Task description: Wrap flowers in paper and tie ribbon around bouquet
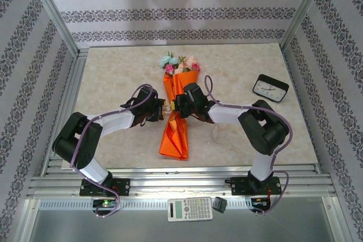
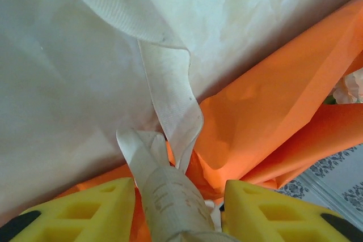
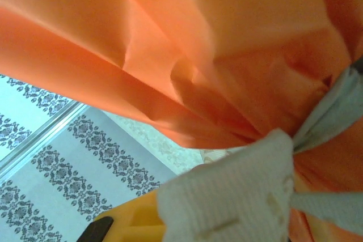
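Top external view, nearest first: a calculator (image 1: 190, 209) and a small black block (image 1: 219, 204) are seen lying in front of the arm bases. Farther in, the bouquet (image 1: 177, 134) is laid lengthwise at the middle of the table (image 1: 113, 72), its narrow end towards the arms. It is flanked at its waist by the left gripper (image 1: 164, 107) and the right gripper (image 1: 174, 106), which nearly meet there. From the left wrist, that gripper's yellow fingers (image 2: 108, 202) are seen parted, with the ribbon (image 2: 170, 94) running loose between them and nothing pinched; the orange paper (image 2: 266, 111) is seen just beyond. From the right wrist, the right gripper is seen closed on the ribbon, which is drawn taut from the paper's gathered waist. Farthest off, the flowers (image 1: 180, 64) are shown at the wide end, and a clock (image 1: 270, 88) is set well apart to the right.
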Tool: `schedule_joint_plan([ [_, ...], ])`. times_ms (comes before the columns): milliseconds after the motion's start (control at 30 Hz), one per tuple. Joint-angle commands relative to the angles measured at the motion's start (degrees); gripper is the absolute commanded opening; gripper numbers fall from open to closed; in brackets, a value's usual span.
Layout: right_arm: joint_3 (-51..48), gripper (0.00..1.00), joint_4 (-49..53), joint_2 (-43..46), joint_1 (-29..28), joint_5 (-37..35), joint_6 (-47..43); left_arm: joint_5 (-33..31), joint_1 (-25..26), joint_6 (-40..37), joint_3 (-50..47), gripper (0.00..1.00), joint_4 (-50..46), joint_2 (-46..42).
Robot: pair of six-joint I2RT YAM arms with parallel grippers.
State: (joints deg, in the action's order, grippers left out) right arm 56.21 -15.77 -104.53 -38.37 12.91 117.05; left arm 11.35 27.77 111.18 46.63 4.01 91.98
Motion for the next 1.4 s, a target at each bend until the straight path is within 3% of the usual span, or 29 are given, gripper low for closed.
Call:
schedule_joint_plan([
  [0,-1.66,0.00,-2.90,1.52,0.32,-1.38,-3.79,1.34,0.45,4.59,0.16,0.47,0.83,-2.41],
  [133,-2.49,0.00,-4.26,1.44,0.33,-1.37,-6.66,1.63,0.44,6.51,0.39,0.53,-2.43,-4.38],
  [400,-5.01,0.00,-11.87,0.67,0.12,-3.83,-10.11,6.54,0.53,10.22,1.30,0.53,-2.43,-2.59],
  [667,-7.05,0.00,-14.75,0.22,-0.35,-3.18,-10.84,7.16,0.53,13.63,3.40,0.51,1.42,1.50],
  [1100,-7.45,0.00,-15.96,0.20,-0.68,-0.92,-13.67,7.45,0.47,15.19,4.80,0.32,6.61,7.71],
  [1167,-7.80,0.00,-15.99,0.36,-0.68,-0.57,-13.81,7.41,0.44,15.04,4.78,0.25,6.80,8.10],
  [1267,-8.28,0.00,-16.09,0.72,-0.66,-0.03,-14.04,7.02,0.44,14.38,4.23,0.07,6.69,7.95],
  [1367,-8.04,0.00,-13.53,2.22,-0.74,0.96,-15.49,6.85,0.49,13.29,3.57,0.00,6.32,7.67],
])
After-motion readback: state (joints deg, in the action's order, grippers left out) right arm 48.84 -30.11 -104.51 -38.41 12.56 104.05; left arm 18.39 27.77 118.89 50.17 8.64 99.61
